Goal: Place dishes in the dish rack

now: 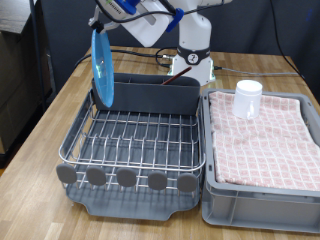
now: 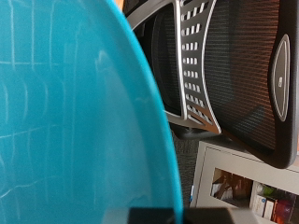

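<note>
The blue plate (image 1: 102, 66) is being gripped edge-on by the claw (image 1: 110, 22) above the dish rack (image 1: 135, 140) (best kept upright, aligned with the wires).

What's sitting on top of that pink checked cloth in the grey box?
A small white cup stands upside down on the pink checked cloth lining the grey crate. Nothing else shows on the cloth. Whatever lies beneath the cloth is covered.

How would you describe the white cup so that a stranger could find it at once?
Start at the grey crate lined with pink checked cloth, on the exterior view's right of the dish rack. The white cup stands upside down on that cloth near the crate's far edge. It is the only thing on the cloth, small, plain and cylindrical.
</note>
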